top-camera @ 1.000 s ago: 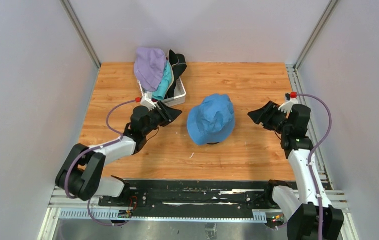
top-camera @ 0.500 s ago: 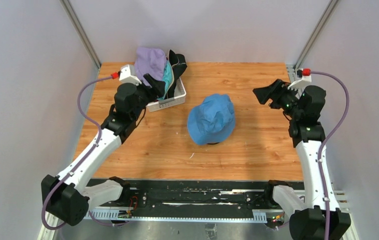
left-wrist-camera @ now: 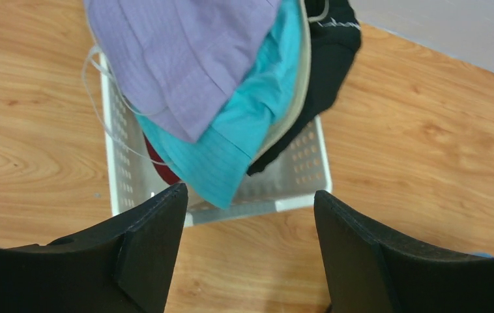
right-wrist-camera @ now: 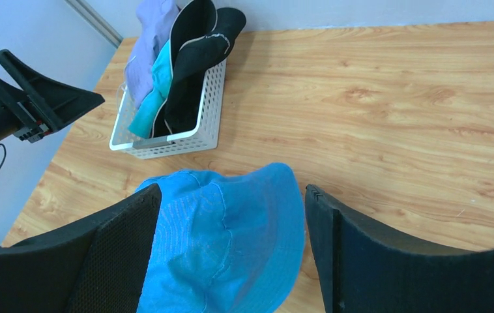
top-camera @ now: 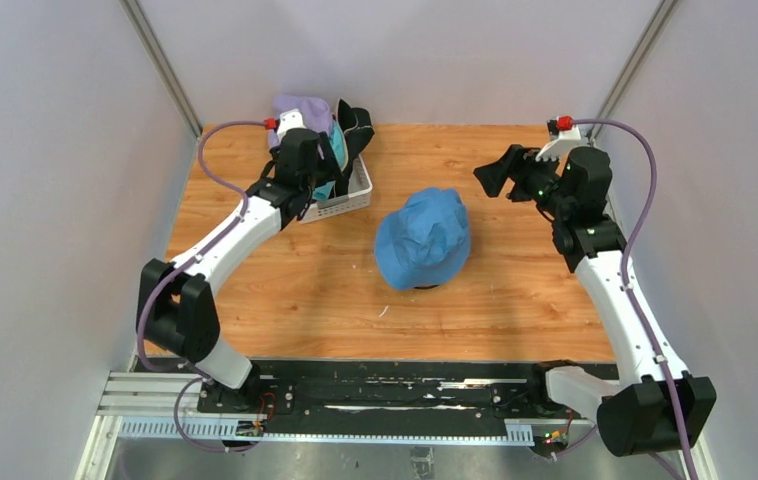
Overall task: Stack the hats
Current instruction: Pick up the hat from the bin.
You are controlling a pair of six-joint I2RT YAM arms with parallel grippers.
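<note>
Starting from the left wrist view, the left gripper (left-wrist-camera: 249, 195) is seen with its fingers spread wide and nothing held between them. Just ahead of it a white basket (left-wrist-camera: 296, 176) is set on the tabletop (left-wrist-camera: 427, 163), and hats are heaped in it. A lavender hat (left-wrist-camera: 186, 59) is piled on top at the left, with a teal hat (left-wrist-camera: 244, 137) under it, drooping toward the gripper. A beige hat (left-wrist-camera: 298, 111) is shown only as a thin edge, and a black hat (left-wrist-camera: 329, 52) lies to the right. A dark red hat (left-wrist-camera: 159, 169) is glimpsed low inside.

From the right wrist view, the right gripper (right-wrist-camera: 232, 189) is likewise shown spread and empty. The blue hat (right-wrist-camera: 231, 248) is laid on the tabletop just below and ahead of it, untouched, with the basket farther ahead to the left.

In the top view, the blue hat is found between the two grippers, the left one held at the basket.
</note>
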